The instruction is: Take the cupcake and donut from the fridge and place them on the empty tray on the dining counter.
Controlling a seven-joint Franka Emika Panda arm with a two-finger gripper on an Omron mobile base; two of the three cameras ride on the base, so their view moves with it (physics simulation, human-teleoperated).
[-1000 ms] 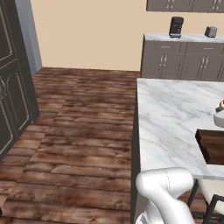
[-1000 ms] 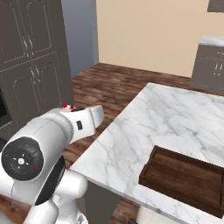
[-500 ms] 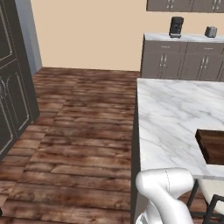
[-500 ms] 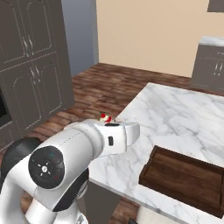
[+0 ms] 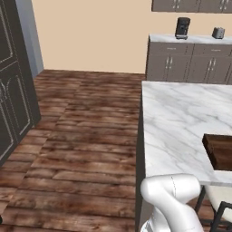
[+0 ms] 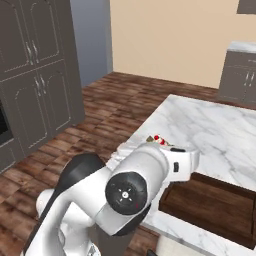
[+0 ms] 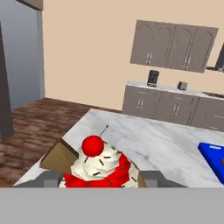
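**Red-topped cupcake swung in over the marble, tray close below**

Red topping and pale frosting now show at the tip of the arm in the right base view: the cupcake (image 6: 159, 140) sits above the white marble tabletop (image 6: 220, 130), near the dark wooden tray (image 6: 210, 207). A second ago the same view had the arm's end out over the wooden floor, short of the marble edge; half a second ago it was just reaching that edge. The base views themselves have not shifted, so the arm alone has swung.

In the hand view the cupcake (image 7: 99, 168) sits right at the pincer (image 7: 103, 186), clenched there, with the marble tabletop behind it.

The carry looks nearly finished; lowering onto the tray remains. The donut is yet to be fetched.
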